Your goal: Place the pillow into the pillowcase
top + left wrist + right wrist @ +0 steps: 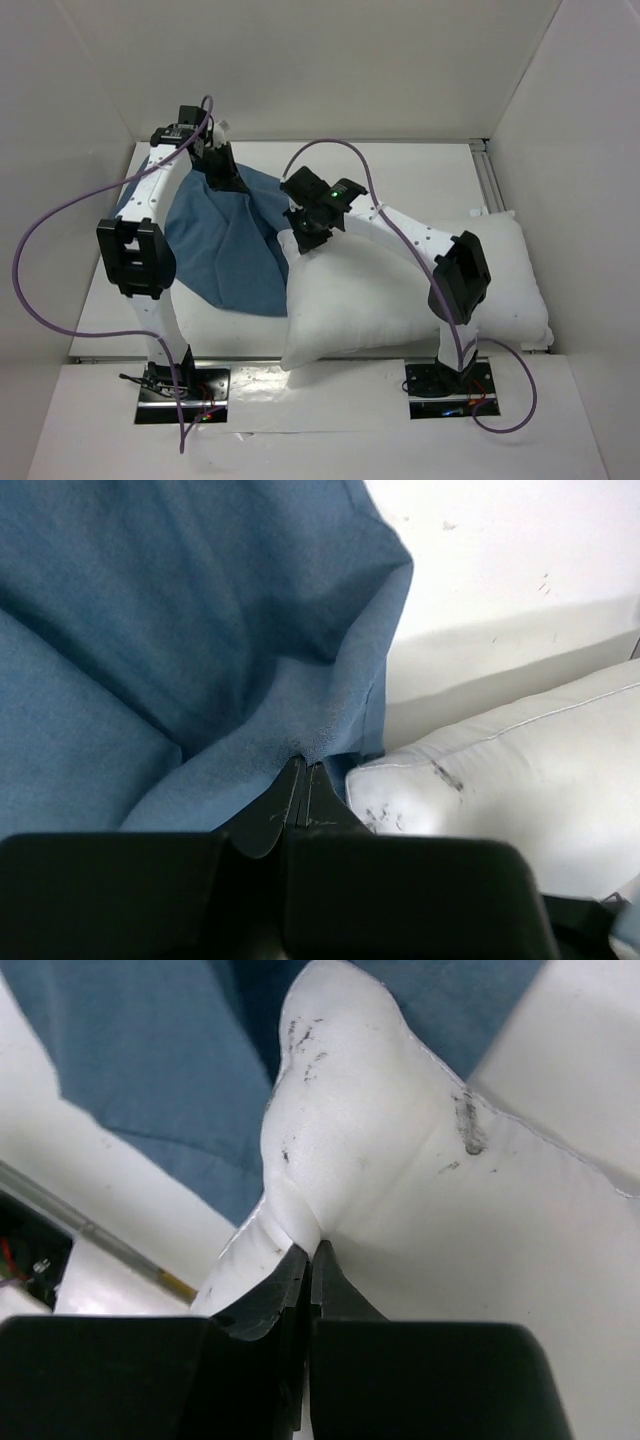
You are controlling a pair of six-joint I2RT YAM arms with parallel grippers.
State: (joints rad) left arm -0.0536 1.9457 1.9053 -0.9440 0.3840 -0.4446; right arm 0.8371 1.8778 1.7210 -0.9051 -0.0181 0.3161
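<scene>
The white pillow (360, 300) lies across the right half of the table, its left corner raised. My right gripper (306, 236) is shut on a pinch of fabric at that corner; in the right wrist view the fingertips (300, 1260) squeeze a fold of the pillow (430, 1220), with the pillowcase (140, 1050) behind it. The blue pillowcase (225, 250) lies crumpled at the left centre. My left gripper (222, 178) is shut on its far upper edge and holds it lifted. The left wrist view shows the cloth (150, 630) bunched at the closed tips (305, 765), with the pillow (520, 770) at the right.
White walls enclose the table (420, 170) on the left, back and right. A metal rail (490, 185) runs along the back right edge. Purple cables (40, 240) loop off both arms. The arm bases (180, 390) sit on the near edge.
</scene>
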